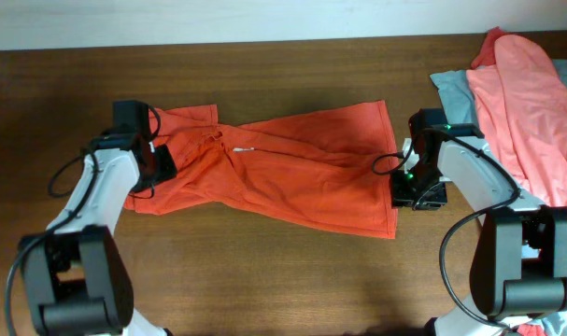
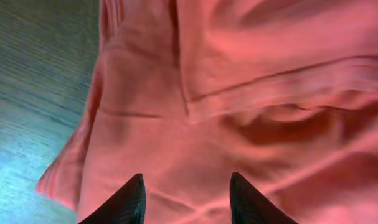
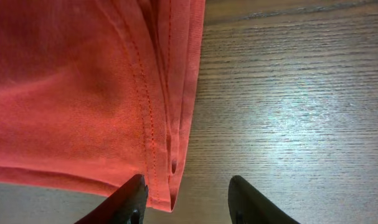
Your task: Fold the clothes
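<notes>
The orange-red T-shirt (image 1: 283,168) lies crumpled lengthwise across the middle of the brown table, no lettering showing. My left gripper (image 1: 160,161) is at the shirt's left end, above the sleeve and collar area. In the left wrist view its open fingers (image 2: 185,199) hover over wrinkled orange-red cloth (image 2: 238,93) and hold nothing. My right gripper (image 1: 406,187) is at the shirt's right hem. In the right wrist view its open fingers (image 3: 185,202) straddle the stitched hem corner (image 3: 170,155), with bare wood to the right.
A salmon-pink garment (image 1: 535,103) lies heaped at the table's right edge over a grey-blue garment (image 1: 451,89). The wooden table (image 1: 283,271) runs along the front. Its far edge meets a white wall at the top.
</notes>
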Controlling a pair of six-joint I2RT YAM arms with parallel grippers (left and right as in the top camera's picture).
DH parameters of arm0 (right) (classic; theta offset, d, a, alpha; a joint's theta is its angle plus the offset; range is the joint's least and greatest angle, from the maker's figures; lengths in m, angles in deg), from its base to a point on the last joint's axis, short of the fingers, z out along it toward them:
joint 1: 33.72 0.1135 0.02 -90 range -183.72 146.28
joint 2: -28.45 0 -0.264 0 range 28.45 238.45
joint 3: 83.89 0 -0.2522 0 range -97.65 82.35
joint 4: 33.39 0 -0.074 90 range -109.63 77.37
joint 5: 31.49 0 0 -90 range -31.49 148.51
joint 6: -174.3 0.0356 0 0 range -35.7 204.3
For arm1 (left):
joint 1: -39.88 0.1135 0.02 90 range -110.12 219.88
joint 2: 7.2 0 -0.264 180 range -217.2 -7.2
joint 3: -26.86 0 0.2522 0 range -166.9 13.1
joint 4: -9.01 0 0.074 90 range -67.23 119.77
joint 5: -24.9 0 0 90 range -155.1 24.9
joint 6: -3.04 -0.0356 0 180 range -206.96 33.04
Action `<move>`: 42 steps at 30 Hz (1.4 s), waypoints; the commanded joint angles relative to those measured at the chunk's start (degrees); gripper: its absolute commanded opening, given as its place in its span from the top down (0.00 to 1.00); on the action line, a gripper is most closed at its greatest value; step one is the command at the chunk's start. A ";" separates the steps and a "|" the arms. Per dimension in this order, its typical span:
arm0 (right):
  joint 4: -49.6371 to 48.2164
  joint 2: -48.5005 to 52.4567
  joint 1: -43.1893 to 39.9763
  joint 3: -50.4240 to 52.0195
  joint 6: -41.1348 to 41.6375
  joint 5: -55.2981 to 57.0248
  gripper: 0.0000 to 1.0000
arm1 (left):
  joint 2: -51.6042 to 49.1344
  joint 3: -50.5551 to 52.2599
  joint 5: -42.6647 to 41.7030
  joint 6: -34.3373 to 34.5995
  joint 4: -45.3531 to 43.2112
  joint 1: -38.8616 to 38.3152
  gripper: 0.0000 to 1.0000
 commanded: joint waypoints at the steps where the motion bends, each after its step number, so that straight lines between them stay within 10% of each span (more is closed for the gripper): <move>1: 0.20 0.26 -0.37 0.13 0.22 0.72 0.52 | -5.49 0.37 2.19 -0.90 -0.57 0.09 0.57; 36: -21.35 6.62 0.07 0.13 -8.59 -13.81 0.51 | -13.42 2.89 6.27 -0.61 8.63 3.21 0.70; 42: -25.88 9.81 0.02 0.00 -8.57 -15.96 0.94 | -13.42 2.89 6.27 -0.63 8.61 3.21 0.70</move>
